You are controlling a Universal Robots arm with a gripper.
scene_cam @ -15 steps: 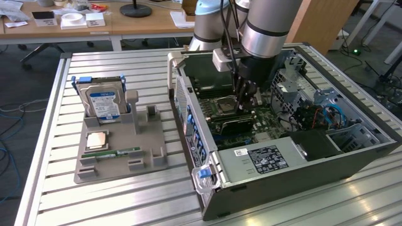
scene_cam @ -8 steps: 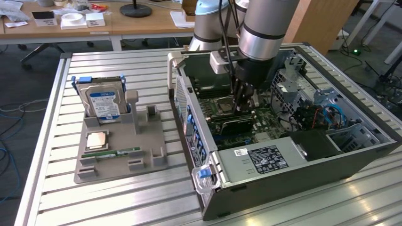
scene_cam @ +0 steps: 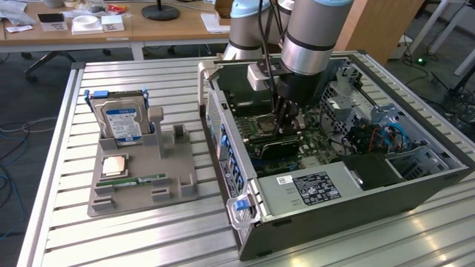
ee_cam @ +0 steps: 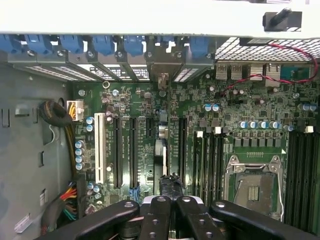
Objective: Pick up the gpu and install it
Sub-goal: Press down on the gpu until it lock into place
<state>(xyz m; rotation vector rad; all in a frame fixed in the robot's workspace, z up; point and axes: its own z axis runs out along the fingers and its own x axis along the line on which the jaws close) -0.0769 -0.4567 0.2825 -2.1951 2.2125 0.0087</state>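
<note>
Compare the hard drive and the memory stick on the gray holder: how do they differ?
The hard drive stands upright in a slot; the memory stick lies low near the front edge. The hard drive is a broad silvery block with a blue-white label; the memory stick is a narrow green strip. Both sit on the gray holder, outside the computer case.

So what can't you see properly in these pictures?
- Exterior view: how the gpu sits in its slot, too small and dark to make out.
- Wrist view: the gpu's faces, because it shows edge-on.
- Exterior view: the bottom of the hard drive, hidden by the grey holder. Its label print is too small.
</note>
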